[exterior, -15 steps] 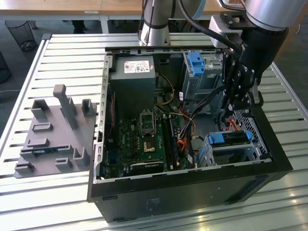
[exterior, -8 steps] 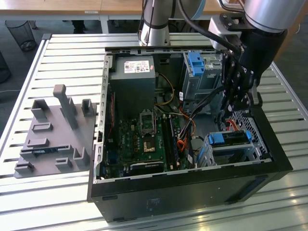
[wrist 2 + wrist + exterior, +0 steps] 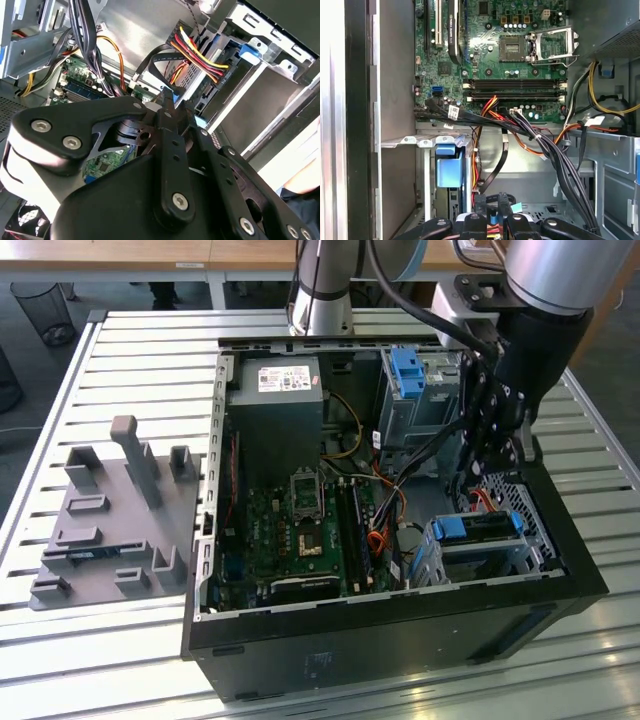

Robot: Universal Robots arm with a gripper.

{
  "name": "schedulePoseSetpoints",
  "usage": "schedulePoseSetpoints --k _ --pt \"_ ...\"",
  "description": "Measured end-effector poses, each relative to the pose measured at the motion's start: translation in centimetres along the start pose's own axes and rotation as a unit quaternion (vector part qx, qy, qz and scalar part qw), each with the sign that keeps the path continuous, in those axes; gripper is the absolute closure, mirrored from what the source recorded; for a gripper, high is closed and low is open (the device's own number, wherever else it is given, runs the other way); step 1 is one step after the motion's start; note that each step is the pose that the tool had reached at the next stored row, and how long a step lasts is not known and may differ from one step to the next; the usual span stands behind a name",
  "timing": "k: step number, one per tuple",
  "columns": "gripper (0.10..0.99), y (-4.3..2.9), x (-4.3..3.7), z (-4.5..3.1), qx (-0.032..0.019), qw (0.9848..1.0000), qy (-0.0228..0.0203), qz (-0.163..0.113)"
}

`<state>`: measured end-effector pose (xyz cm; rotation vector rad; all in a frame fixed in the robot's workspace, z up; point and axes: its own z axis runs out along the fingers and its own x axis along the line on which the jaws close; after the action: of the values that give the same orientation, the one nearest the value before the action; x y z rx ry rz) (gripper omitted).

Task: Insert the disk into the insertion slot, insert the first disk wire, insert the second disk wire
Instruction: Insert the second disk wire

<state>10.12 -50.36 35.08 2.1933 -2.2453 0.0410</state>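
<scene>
The disk (image 3: 478,527), in its blue caddy, lies inside the insertion slot (image 3: 470,562), a low perforated cage at the case's front on the exterior view's right. In both wrist views the blue caddy (image 3: 449,170) (image 3: 249,50) sits in that cage. A red, yellow and black wire bundle (image 3: 200,55) reaches the disk's end. My gripper (image 3: 497,445) hangs just behind the disk. Its fingers (image 3: 481,206) are shut on the blue connector (image 3: 493,218) of a flat black wire (image 3: 501,160), a short way from the disk's end. The gripper (image 3: 168,100) points toward the disk.
The open case holds a motherboard (image 3: 300,525), a grey power supply (image 3: 275,405) and a taller grey cage with a blue tab (image 3: 408,368). Loose black and orange cables (image 3: 545,142) cross beside the gripper. A grey fixture plate (image 3: 115,510) lies on the slatted table, on the exterior view's left.
</scene>
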Motion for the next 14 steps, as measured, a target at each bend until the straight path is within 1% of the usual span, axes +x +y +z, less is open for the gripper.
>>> schedulePoseSetpoints --k 1,2,7,13,14 --pt "0.847 0.0 0.0 0.05 0.0 1.0 0.0006 0.0" --pt "0.847 0.0 0.0 0.11 0.0001 1.0 0.0023 0.0" --pt "0.847 0.0 -0.01 0.37 0.0003 0.9999 0.0119 0.0" --pt "0.847 0.0 -0.02 0.61 0.0005 0.9998 0.0222 0.0" --pt "0.863 0.0 -0.03 0.65 0.0006 0.9997 0.0239 0.0"
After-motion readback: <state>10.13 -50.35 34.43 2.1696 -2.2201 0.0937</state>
